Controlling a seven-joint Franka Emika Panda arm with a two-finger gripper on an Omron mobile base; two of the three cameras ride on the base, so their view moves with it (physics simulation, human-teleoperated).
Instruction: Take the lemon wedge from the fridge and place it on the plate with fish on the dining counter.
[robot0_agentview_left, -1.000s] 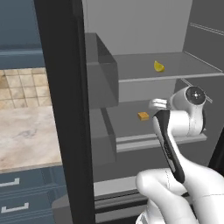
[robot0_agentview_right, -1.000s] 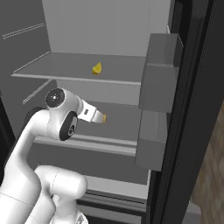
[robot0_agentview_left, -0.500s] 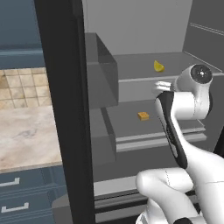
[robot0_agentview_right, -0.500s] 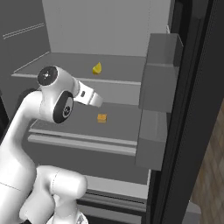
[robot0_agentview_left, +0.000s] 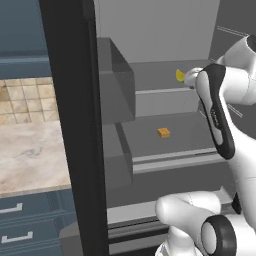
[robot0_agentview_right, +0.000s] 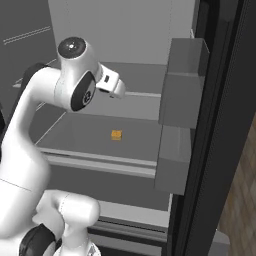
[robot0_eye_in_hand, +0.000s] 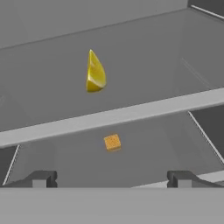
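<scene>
The fridge (robot0_agentview_left: 70, 125) stands open, showing its grey shelves. The lemon wedge (robot0_eye_in_hand: 95, 72), small and bright yellow, lies on the upper shelf (robot0_eye_in_hand: 131, 114); in the left base view the lemon wedge (robot0_agentview_left: 179, 75) peeks out beside my hand. My gripper (robot0_eye_in_hand: 112, 179) is open and holds nothing. It hovers level with that shelf, a short way in front of the wedge and apart from it. In the right base view my hand (robot0_agentview_right: 112, 84) covers the wedge. The plate, the fish and the dining counter are out of view.
A darker orange-yellow chunk (robot0_agentview_left: 163, 132) lies on the lower shelf (robot0_agentview_right: 100, 142). Grey door bins (robot0_agentview_right: 182, 85) jut from the open door on the right, and more bins (robot0_agentview_left: 115, 85) on the left. A beige marbled counter (robot0_agentview_left: 30, 155) over blue drawers lies left of the fridge.
My arm has risen from the lower shelf's level to the upper shelf's, and the hand now faces the lemon wedge rather than the orange chunk. Neither has moved.
</scene>
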